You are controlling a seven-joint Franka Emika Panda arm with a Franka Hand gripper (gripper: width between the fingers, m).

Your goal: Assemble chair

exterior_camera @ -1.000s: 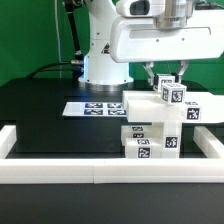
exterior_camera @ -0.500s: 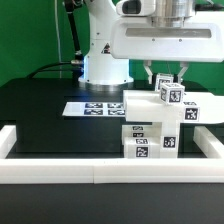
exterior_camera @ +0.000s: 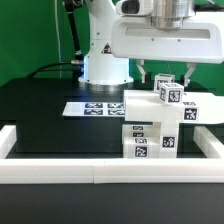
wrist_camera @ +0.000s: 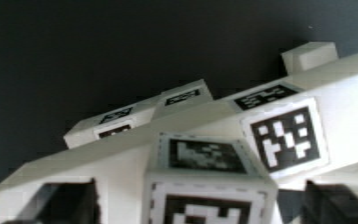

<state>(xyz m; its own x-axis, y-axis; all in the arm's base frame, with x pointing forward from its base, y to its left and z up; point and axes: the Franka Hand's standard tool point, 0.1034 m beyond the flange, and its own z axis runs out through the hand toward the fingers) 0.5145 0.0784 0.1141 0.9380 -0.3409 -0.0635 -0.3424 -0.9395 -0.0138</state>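
The white blocky chair (exterior_camera: 155, 125) stands at the exterior view's right, partly put together, with black-and-white tags on its stacked parts. A tagged post (exterior_camera: 170, 94) rises from its top. My gripper (exterior_camera: 164, 76) hangs just above that post, open, with one finger on each side and nothing held. In the wrist view the chair (wrist_camera: 194, 125) fills the lower part of the frame. The tagged post (wrist_camera: 202, 160) sits between my dark fingers (wrist_camera: 51, 200) without touching them. The gripper (wrist_camera: 197, 208) is spread wider than the post.
The marker board (exterior_camera: 95, 107) lies flat on the black table behind the chair. A long low white border rail (exterior_camera: 60, 172) runs along the front and turns up both sides. The arm's white base (exterior_camera: 100, 62) stands at the back.
My gripper has opened wider at the chair's top post. The chair has shifted slightly to the left.
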